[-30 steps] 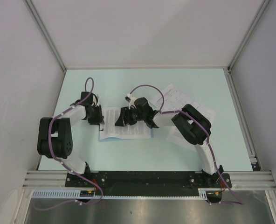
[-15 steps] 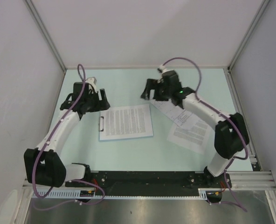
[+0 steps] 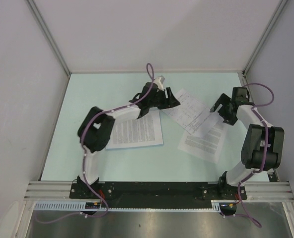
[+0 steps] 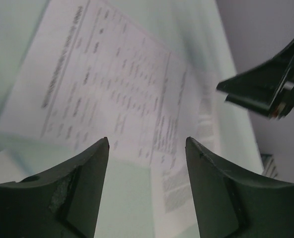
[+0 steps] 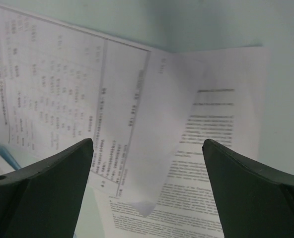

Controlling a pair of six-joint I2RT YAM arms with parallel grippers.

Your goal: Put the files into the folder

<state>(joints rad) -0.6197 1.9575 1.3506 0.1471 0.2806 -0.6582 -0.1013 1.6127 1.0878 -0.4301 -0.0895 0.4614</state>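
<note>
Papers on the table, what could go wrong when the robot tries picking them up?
The sheet with tables overlaps the text sheet, so pulling one might drag the other. Both lie flat, so the open jaws could slip or crumple an edge. The left arm reaches over the folder, so it might nudge the page there.

Plain pale grey walls [image 3: 157,34] are enclosing a pale mint-green tabletop [image 3: 152,166] on three sides, slim aluminium posts [image 3: 48,38] are rising at the back corners, a ribbed aluminium rail [image 3: 50,189] is lining the near edge, and soft even light is falling throughout.
</note>
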